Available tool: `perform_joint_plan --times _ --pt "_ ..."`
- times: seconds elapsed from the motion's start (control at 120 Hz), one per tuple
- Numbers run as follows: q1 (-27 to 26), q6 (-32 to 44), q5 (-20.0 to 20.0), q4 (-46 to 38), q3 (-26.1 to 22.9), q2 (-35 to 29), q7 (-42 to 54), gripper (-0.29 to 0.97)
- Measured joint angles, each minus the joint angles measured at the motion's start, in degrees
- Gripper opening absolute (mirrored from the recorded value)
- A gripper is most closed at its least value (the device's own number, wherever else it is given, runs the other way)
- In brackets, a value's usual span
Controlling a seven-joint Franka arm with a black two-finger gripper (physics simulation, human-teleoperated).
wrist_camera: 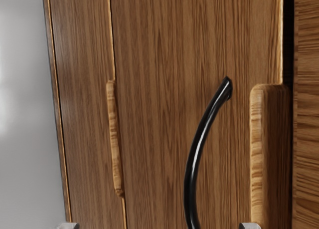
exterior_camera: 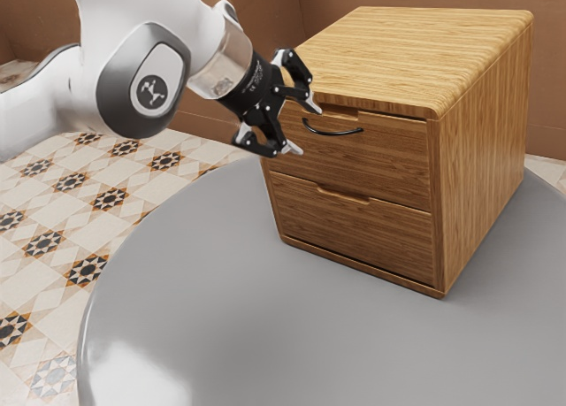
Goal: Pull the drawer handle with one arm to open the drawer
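Two drawers on this little wooden cabinet (exterior_camera: 416, 43), which sits on a round grey counter (exterior_camera: 265, 335) over a tiled floor (exterior_camera: 62, 203). The top drawer (exterior_camera: 371, 163) has a curved black handle (exterior_camera: 334, 132), and its front looks flush with the lower drawer (exterior_camera: 354, 220), so pretty much shut as far as I can see. The gripper (exterior_camera: 299, 125) is right at the handle's end nearer the exterior view's left, jaws spread wide, one finger above the bar and one below. From the wrist view the handle (wrist_camera: 199, 154) runs between the two fingertips (wrist_camera: 248, 225) with clear wood on both sides, so nothing's clamped.
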Motion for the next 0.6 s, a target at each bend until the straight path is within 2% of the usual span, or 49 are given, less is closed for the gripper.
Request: perform_joint_plan --times 0.333,0.6 --pt "-0.2 5.3 -0.2 0.0 0.0 2.7 -0.6 0.25" --pt "-0.4 4.7 0.4 -0.4 0.0 3.1 -0.7 0.18"
